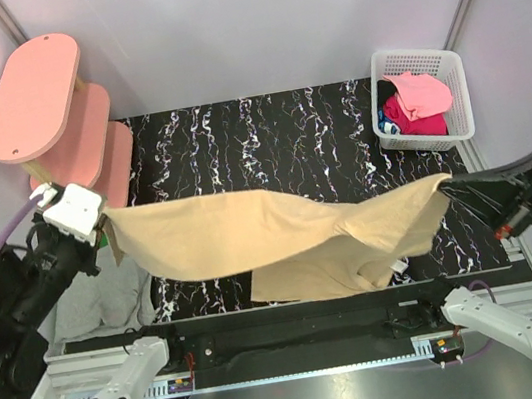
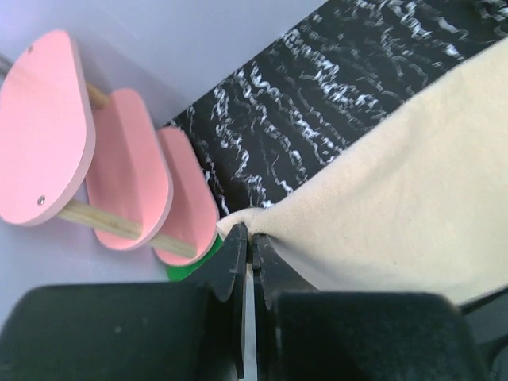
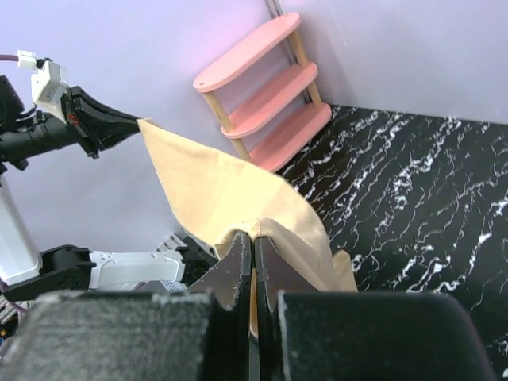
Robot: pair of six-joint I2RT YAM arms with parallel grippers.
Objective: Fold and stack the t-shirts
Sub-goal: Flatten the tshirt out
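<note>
Left gripper (image 1: 104, 221) at 9 o'clock and right gripper (image 1: 450, 186) at 3 o'clock, two in all, each clamp tight on an edge of one tan t-shirt (image 1: 251, 232), stretched above the table (image 1: 267, 139). One grey t-shirt (image 1: 98, 299) lies at 8 o'clock. One basket (image 1: 412, 52) at 2 o'clock holds one pink shirt (image 1: 423, 92) and one magenta shirt (image 1: 418, 125). Three pink shelves (image 1: 32, 95) stand at 10 o'clock.

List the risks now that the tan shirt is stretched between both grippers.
1. The left gripper and right gripper each pinch the tan shirt by a small bit of edge; it may slip free.
2. Its lower part sags onto the table in folds, so laying it down may trap creases.
3. The left gripper is near the pink shelves; swinging outward could hit them.
</note>
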